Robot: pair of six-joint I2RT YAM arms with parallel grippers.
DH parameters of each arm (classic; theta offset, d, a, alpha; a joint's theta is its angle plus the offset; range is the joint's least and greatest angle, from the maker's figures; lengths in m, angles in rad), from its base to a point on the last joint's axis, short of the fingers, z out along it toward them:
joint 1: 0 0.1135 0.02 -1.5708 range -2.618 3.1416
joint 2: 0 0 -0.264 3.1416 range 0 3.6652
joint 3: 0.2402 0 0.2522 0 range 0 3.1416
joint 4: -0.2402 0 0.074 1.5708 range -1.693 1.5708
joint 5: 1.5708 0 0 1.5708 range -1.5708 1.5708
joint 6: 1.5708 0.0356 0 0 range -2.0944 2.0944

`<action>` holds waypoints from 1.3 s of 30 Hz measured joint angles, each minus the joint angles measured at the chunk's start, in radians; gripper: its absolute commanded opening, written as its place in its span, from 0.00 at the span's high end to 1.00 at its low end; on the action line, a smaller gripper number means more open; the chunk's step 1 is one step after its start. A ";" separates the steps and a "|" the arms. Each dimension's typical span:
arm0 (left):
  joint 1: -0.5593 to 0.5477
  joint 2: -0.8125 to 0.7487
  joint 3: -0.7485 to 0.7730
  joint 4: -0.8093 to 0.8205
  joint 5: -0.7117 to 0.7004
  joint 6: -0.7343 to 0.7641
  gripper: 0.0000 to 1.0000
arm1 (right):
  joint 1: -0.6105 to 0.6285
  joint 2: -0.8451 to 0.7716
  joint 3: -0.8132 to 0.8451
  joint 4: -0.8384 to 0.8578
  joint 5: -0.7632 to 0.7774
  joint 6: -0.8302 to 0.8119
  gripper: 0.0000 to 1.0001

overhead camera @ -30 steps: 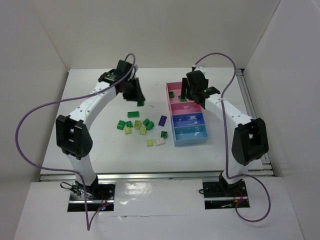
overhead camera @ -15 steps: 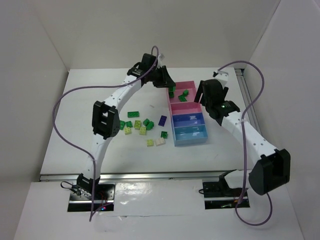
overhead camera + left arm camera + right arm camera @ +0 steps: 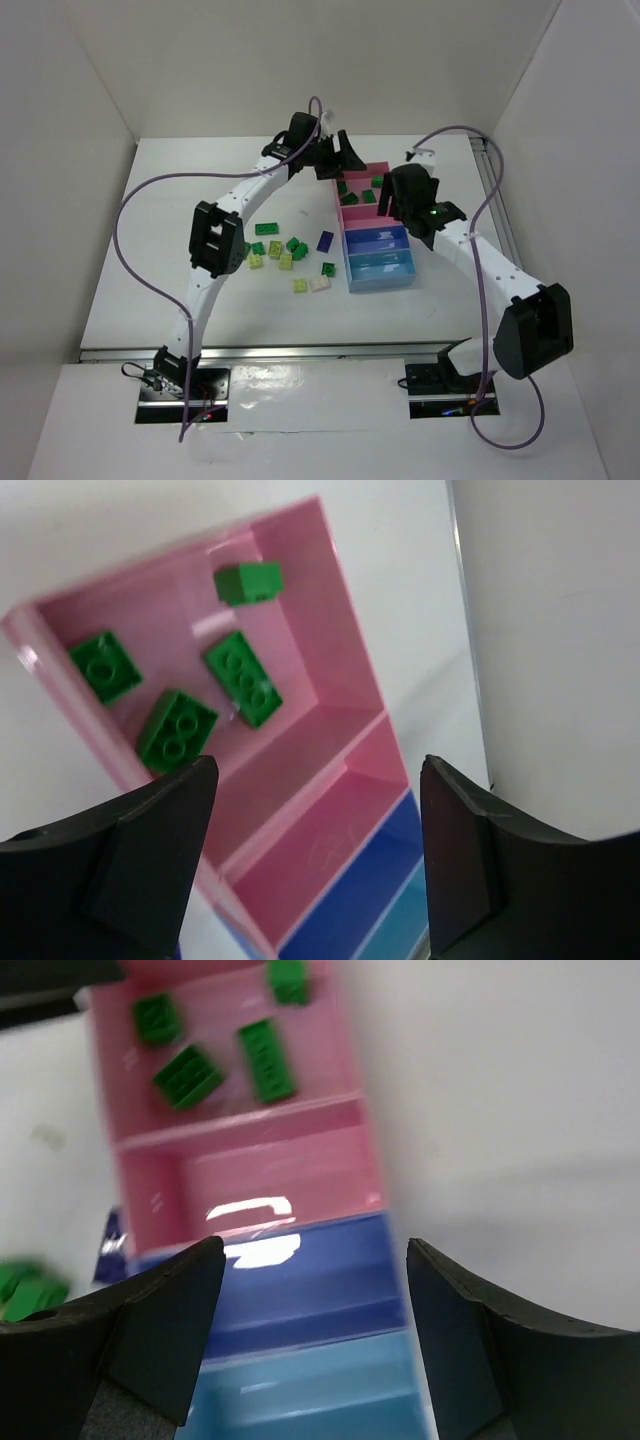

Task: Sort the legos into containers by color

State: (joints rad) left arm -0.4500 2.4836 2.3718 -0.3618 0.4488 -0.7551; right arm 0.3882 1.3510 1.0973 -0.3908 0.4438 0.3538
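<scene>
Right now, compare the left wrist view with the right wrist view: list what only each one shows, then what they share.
Only the left wrist: that the left claw is open and empty, and the wall past the table. Only the right wrist: that the right claw is open and empty, plus a dark purple brick and loose green bricks on the table. Both: four dark green bricks in the end pink bin, the empty second pink bin and the blue bin.

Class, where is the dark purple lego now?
In the top view, the purple lego lies on the table just left of the periwinkle bin.
</scene>
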 measured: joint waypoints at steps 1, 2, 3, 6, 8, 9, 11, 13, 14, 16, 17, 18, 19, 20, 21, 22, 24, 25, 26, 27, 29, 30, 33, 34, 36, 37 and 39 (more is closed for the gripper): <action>0.000 -0.032 -0.041 -0.011 -0.005 0.008 0.15 | 0.024 0.014 0.000 0.000 -0.019 -0.018 0.20; 0.000 -0.064 -0.073 -0.023 -0.010 0.018 0.15 | 0.053 0.023 0.000 0.000 -0.047 -0.037 0.20; 0.002 -0.107 -0.116 -0.029 -0.015 0.027 0.15 | 0.087 0.027 0.000 0.001 -0.074 -0.056 0.20; 0.023 -0.271 -0.260 -0.045 -0.024 0.053 0.16 | 0.205 0.028 0.003 0.003 -0.158 -0.098 0.20; 0.058 -0.399 -0.372 -0.047 -0.026 0.070 0.16 | 0.291 0.036 0.010 0.003 -0.196 -0.114 0.20; 0.081 -0.457 -0.422 -0.048 -0.032 0.077 0.16 | 0.330 0.047 0.017 0.004 -0.209 -0.119 0.20; 0.137 -0.578 -0.533 -0.036 -0.050 0.086 0.17 | 0.407 0.085 0.036 0.004 -0.235 -0.124 0.20; 0.197 -0.682 -0.648 -0.036 -0.072 0.101 0.17 | 0.467 0.150 0.063 0.010 -0.264 -0.124 0.18; 0.224 -0.723 -0.702 -0.038 -0.088 0.104 0.17 | 0.490 0.185 0.074 0.014 -0.278 -0.123 0.17; 0.264 -0.780 -0.789 -0.058 -0.117 0.117 0.18 | 0.529 0.260 0.087 0.016 -0.298 -0.111 0.14; 0.273 -0.797 -0.825 -0.065 -0.130 0.123 0.19 | 0.544 0.296 0.093 0.016 -0.304 -0.104 0.14; 0.280 -0.810 -0.859 -0.076 -0.142 0.127 0.19 | 0.556 0.335 0.101 0.015 -0.316 -0.094 0.14; 0.285 -0.821 -0.891 -0.088 -0.154 0.129 0.19 | 0.564 0.370 0.110 0.014 -0.327 -0.083 0.14; 0.286 -0.829 -0.916 -0.095 -0.162 0.130 0.19 | 0.570 0.406 0.123 0.010 -0.334 -0.075 0.14; 0.288 -0.838 -0.939 -0.104 -0.170 0.131 0.19 | 0.574 0.438 0.140 0.005 -0.336 -0.064 0.14; 0.291 -0.845 -0.957 -0.114 -0.179 0.132 0.19 | 0.577 0.472 0.161 0.003 -0.338 -0.055 0.17; 0.295 -0.852 -0.973 -0.127 -0.188 0.133 0.20 | 0.582 0.527 0.194 0.003 -0.336 -0.039 0.19; 0.296 -0.855 -0.974 -0.131 -0.191 0.137 0.20 | 0.584 0.542 0.202 0.003 -0.335 -0.033 0.21; 0.297 -0.857 -0.974 -0.132 -0.193 0.145 0.20 | 0.587 0.553 0.206 0.002 -0.332 -0.028 0.21; 0.298 -0.860 -0.974 -0.132 -0.195 0.150 0.20 | 0.592 0.560 0.207 0.002 -0.327 -0.022 0.22; 0.298 -0.865 -0.974 -0.132 -0.199 0.151 0.20 | 0.601 0.571 0.212 0.000 -0.322 -0.011 0.24; 0.298 -0.866 -0.974 -0.132 -0.200 0.153 0.20 | 0.605 0.575 0.213 0.000 -0.320 -0.006 0.25; 0.298 -0.866 -0.977 -0.133 -0.200 0.153 0.20 | 0.609 0.586 0.216 0.000 -0.308 0.002 0.28; 0.298 -0.866 -0.979 -0.133 -0.200 0.153 0.20 | 0.611 0.589 0.216 -0.002 -0.305 0.006 0.30; 0.298 -0.866 -0.983 -0.133 -0.200 0.153 0.20 | 0.613 0.589 0.216 -0.005 -0.298 0.014 0.31; 0.298 -0.866 -0.985 -0.134 -0.201 0.153 0.20 | 0.613 0.590 0.216 -0.005 -0.294 0.019 0.31; 0.298 -0.866 -0.988 -0.134 -0.200 0.153 0.20 | 0.614 0.591 0.216 -0.007 -0.285 0.024 0.31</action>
State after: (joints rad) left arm -0.1516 1.6176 1.3834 -0.4961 0.2485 -0.6018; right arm 1.0019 1.9415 1.3128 -0.3981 0.1589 0.3782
